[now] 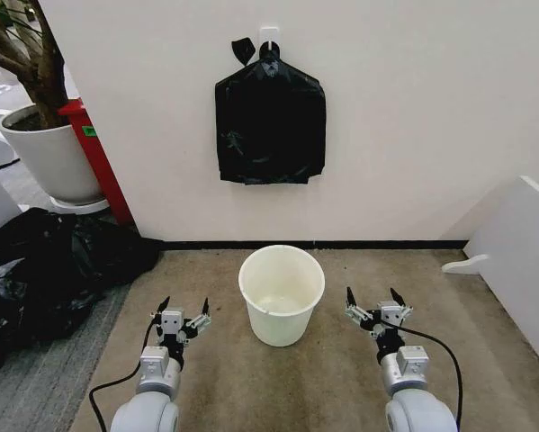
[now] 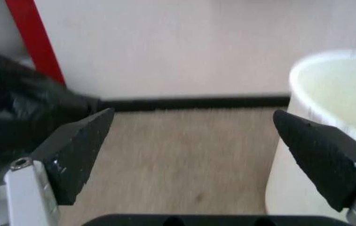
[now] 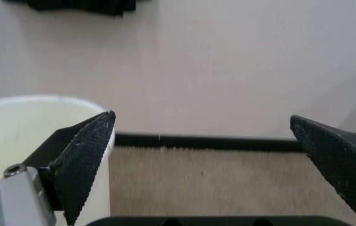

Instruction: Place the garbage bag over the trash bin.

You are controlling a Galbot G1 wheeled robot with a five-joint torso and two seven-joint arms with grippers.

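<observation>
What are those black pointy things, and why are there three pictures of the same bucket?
The pointy things are a robot's fingers. The robot has two arms, and each ends in a hand with two fingers. The big picture comes from a camera on its head, looking down at the floor. There you see the left hand and the right hand, both open and holding nothing. Between them stands a cream trash bin on the carpet. The other two pictures come from small cameras on each wrist, so the fingers look huge and the bin sits right beside them. On the wall above hangs a black bag bundle on a hook. A heap of black plastic lies to the left, near a plant pot.
</observation>
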